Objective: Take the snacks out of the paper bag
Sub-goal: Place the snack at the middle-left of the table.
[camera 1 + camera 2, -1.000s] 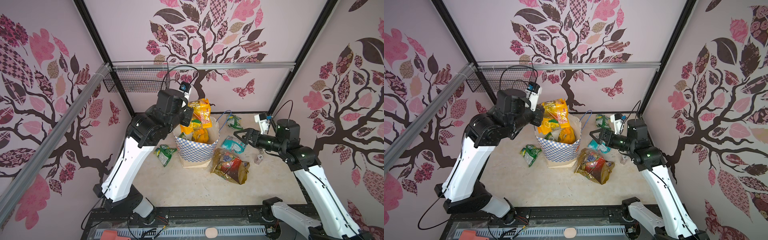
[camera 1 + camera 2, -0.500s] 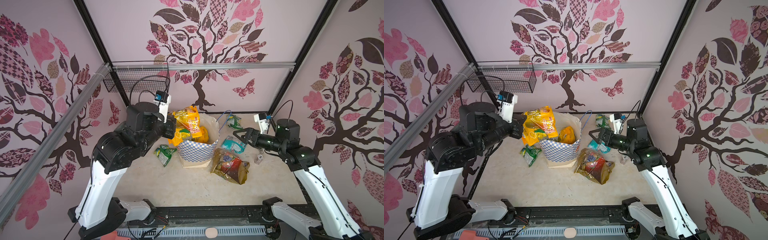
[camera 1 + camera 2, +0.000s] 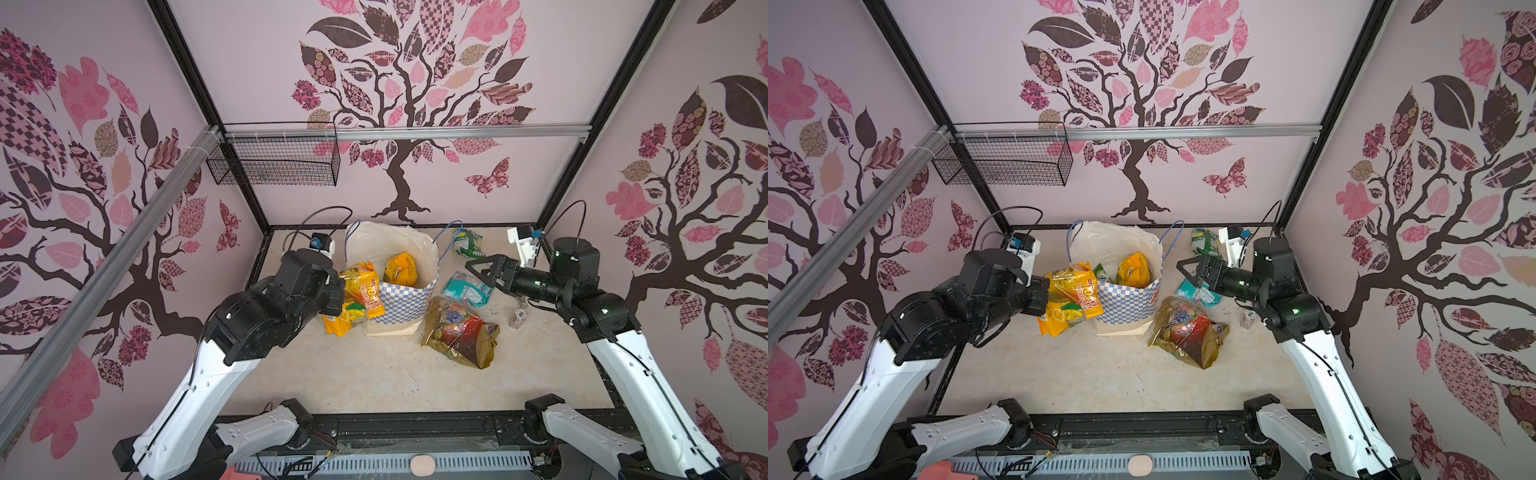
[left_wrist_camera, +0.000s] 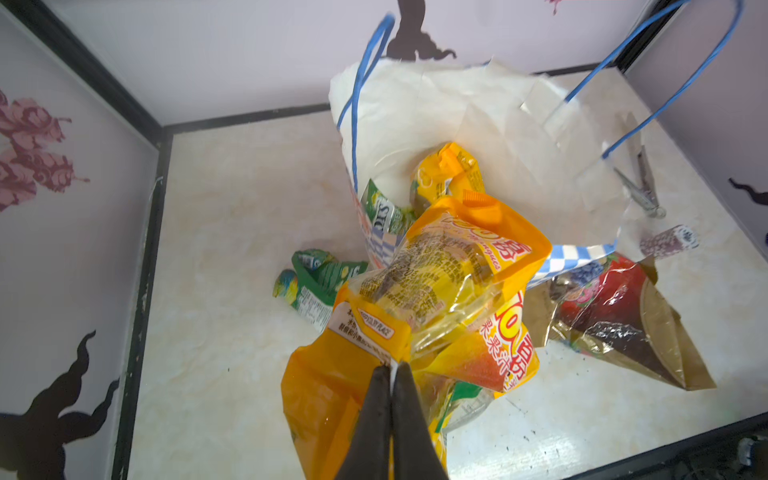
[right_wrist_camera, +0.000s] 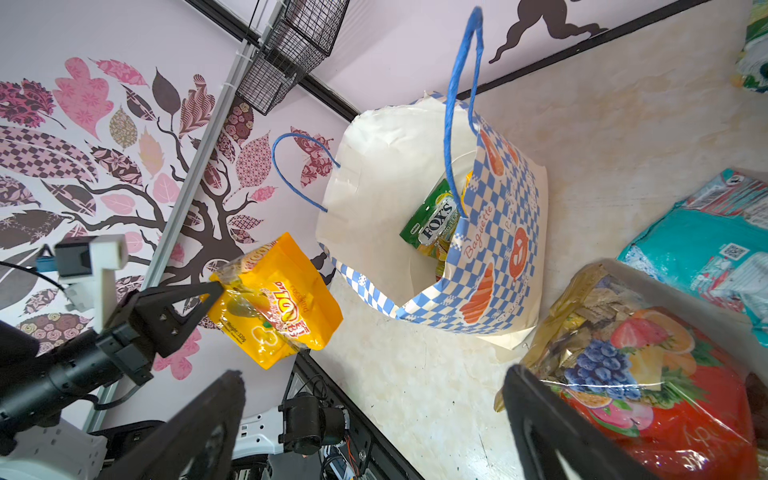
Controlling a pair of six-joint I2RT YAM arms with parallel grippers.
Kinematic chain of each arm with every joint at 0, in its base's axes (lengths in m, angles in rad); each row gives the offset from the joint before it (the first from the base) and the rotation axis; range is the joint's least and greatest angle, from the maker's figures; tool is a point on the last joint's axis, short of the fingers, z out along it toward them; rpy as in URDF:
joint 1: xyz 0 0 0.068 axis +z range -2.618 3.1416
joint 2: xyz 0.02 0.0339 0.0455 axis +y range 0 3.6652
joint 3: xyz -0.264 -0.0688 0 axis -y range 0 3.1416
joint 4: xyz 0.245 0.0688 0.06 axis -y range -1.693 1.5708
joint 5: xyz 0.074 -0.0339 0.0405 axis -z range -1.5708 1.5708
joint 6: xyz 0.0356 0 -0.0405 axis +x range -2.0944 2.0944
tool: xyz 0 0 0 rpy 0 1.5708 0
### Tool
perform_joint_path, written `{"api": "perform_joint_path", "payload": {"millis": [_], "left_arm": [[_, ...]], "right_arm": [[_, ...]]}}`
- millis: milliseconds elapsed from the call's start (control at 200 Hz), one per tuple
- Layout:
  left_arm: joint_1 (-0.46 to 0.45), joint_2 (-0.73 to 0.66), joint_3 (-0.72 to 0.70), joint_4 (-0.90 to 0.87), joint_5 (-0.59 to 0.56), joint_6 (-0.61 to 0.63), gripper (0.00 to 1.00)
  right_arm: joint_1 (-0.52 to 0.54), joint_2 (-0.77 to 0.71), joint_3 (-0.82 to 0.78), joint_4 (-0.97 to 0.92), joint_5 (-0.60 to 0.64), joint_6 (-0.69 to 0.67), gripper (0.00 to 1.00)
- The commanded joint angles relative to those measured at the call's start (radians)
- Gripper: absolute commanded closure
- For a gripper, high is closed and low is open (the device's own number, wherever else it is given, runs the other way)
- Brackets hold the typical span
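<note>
The blue-and-white checked paper bag (image 3: 399, 301) (image 3: 1125, 301) (image 5: 498, 257) stands open mid-table. My left gripper (image 3: 340, 291) (image 3: 1047, 293) (image 4: 390, 368) is shut on the edge of an orange-yellow packet (image 3: 360, 289) (image 3: 1074, 291) (image 4: 457, 270) (image 5: 274, 303), which hangs outside the bag by its left side. Inside the bag are another orange packet (image 3: 401, 270) (image 3: 1133, 270) and a green FOX'S packet (image 5: 436, 216) (image 4: 382, 210). My right gripper (image 3: 473, 268) (image 3: 1185, 270) (image 5: 374, 374) hovers open and empty to the right of the bag.
On the table lie a gold-and-red pack (image 3: 457, 332) (image 3: 1187, 332) (image 5: 648, 361), a teal packet (image 3: 467, 289) (image 5: 706, 249), a green packet (image 3: 467, 243) at the back right and another green packet (image 4: 320, 278) left of the bag. A small patterned cylinder (image 3: 517, 320) stands right. A wire basket (image 3: 274, 166) hangs on the back wall.
My left arm has swung the orange-yellow packet from above the bag's mouth out to the left and down beside the bag. The right arm has not moved.
</note>
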Motion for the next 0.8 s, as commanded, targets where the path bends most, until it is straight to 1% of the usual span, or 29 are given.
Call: {"api": "perform_joint_path", "payload": {"millis": [0,85,200,285,465,660,795], "left_arm": [[0.011,-0.055,-0.071,0.045,-0.037,-0.069,1.00],[0.050,-0.073,-0.132,0.058,0.009,-0.084,1.00],[0.143,-0.095,-0.233,0.106,0.115,-0.086,1.00],[0.177,-0.092,-0.300,0.142,0.151,-0.079,1.00],[0.215,-0.044,-0.434,0.240,0.195,-0.072,1.00],[0.297,-0.004,-0.582,0.360,0.228,-0.097,1.00],[0.306,0.029,-0.661,0.453,0.242,-0.117,1.00]], "right_arm": [[0.009,0.000,-0.007,0.028,-0.017,0.009,0.00],[0.012,0.007,-0.005,0.038,-0.022,0.013,0.00],[0.015,0.009,-0.006,0.039,-0.021,0.011,0.00],[0.015,0.006,-0.008,0.035,-0.020,0.008,0.00],[0.016,-0.008,-0.009,0.018,-0.006,0.001,0.00],[0.015,-0.015,-0.013,0.015,0.001,0.002,0.00],[0.015,-0.003,-0.001,0.013,-0.001,-0.003,0.00]]}}
